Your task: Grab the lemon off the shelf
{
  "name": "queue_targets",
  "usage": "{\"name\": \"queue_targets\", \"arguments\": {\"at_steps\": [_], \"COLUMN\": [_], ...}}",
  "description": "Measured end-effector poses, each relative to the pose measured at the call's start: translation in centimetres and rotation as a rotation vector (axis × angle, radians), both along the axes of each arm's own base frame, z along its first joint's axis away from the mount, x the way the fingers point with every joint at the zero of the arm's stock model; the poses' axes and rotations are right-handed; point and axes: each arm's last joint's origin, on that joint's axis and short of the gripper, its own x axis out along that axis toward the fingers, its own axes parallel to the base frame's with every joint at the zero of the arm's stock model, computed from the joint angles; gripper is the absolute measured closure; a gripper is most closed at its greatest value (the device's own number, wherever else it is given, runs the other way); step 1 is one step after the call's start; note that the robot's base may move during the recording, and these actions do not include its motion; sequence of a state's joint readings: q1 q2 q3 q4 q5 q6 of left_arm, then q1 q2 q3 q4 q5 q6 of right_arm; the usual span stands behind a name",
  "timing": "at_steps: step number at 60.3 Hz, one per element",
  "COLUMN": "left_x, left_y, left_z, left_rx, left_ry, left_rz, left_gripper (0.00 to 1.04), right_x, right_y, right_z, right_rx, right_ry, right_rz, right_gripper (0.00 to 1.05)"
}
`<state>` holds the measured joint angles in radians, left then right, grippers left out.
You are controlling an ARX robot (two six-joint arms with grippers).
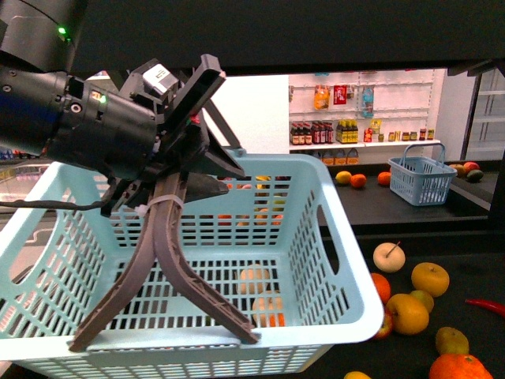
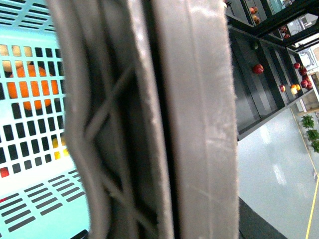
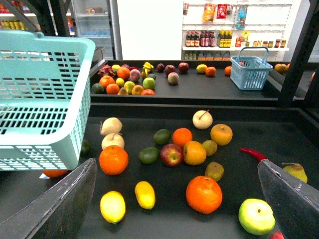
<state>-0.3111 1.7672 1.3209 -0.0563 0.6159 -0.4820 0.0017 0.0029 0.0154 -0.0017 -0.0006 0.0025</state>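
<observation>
The lemon (image 3: 112, 206), small, bright yellow and oval, lies on the black deck of the shelf (image 3: 234, 167) near the front. It sits between the spread fingers (image 3: 60, 209) of my right gripper (image 3: 176, 169), close to one of them. That gripper is open and holds nothing. My left gripper (image 1: 177, 170) is shut on the brown basket handle (image 1: 158, 260) and holds the light blue basket (image 1: 339, 237) up. The handle (image 2: 189, 124) fills the left wrist view. The right gripper is out of the front view.
A longer yellow fruit (image 3: 145, 194) lies right beside the lemon. Oranges (image 3: 204, 194), a green apple (image 3: 256, 216) and a red chili (image 3: 253, 153) lie nearby. A small blue basket (image 3: 250, 72) stands on the rear deck. A black upright (image 3: 299, 55) rises at one side.
</observation>
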Motion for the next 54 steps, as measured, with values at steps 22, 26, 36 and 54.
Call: {"name": "queue_targets", "arguments": {"at_steps": [22, 26, 36, 54], "left_x": [0.2, 0.2, 0.2, 0.2], "left_y": [-1.3, -1.3, -1.3, -1.3], "left_z": [-0.8, -0.8, -0.8, -0.8], "left_rx": [0.038, 0.04, 0.04, 0.038], "left_ry": [-0.007, -0.008, -0.009, -0.011], "left_rz": [-0.002, 0.002, -0.001, -0.005], "left_gripper": [0.78, 0.78, 0.78, 0.78], "right_x": [1.7, 2.9, 8.6, 20.1], "right_y": [-0.6, -0.9, -2.0, -1.8], "right_z": [-1.3, -1.3, -1.8, -10.2], "right_rx": [0.139, 0.191, 0.282, 0.134], "right_ry": [0.343, 0.385, 0.497, 0.732], "right_rz": [-0.136, -0.137, -0.146, -0.072], "right_gripper": [0.07, 0.07, 0.07, 0.07]}}
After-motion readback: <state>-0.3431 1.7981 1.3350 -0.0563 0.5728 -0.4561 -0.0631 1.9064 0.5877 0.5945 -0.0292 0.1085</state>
